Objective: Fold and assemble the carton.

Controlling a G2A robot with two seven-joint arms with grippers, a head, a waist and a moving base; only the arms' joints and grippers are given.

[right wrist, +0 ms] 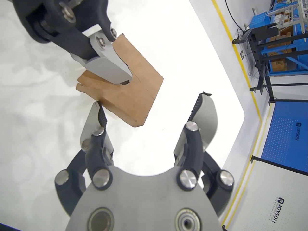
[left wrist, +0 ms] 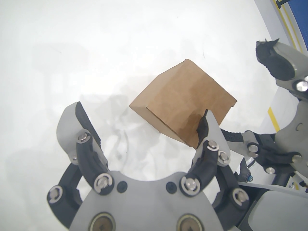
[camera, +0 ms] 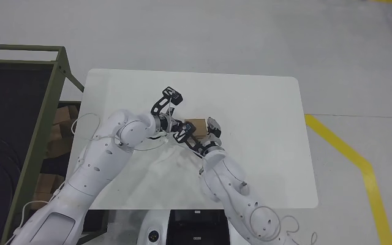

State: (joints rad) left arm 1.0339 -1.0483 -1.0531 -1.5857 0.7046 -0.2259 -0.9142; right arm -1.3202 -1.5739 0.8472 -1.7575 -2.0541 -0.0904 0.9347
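**Both my grippers are wide open at the carton**

My left gripper (left wrist: 142,110) is open wide. One of its fingers (left wrist: 208,131) touches a side of the brown carton (left wrist: 185,102). The other finger is apart from it, over the bare table. In the right wrist view that same touching finger shows in front of the carton.

My right gripper (right wrist: 151,102) is open wide too. One of its fingers (right wrist: 99,114) sits right at the carton's edge, and I cannot tell if it touches. The other finger is apart from the carton. The carton is not pinched by either one.

In the top view my two grippers meet close to the middle of the frame. My left arm comes in from the lower left corner and my right arm from the bottom middle. The carton lies there between them, on the white table (camera: 263,98).

Farther off, at the left edge of the frame, stands a green metal frame (camera: 46,86) with brown cardboard (camera: 58,122) beside it. At the right edge a yellow line (camera: 343,147) runs across the grey floor (camera: 184,30).
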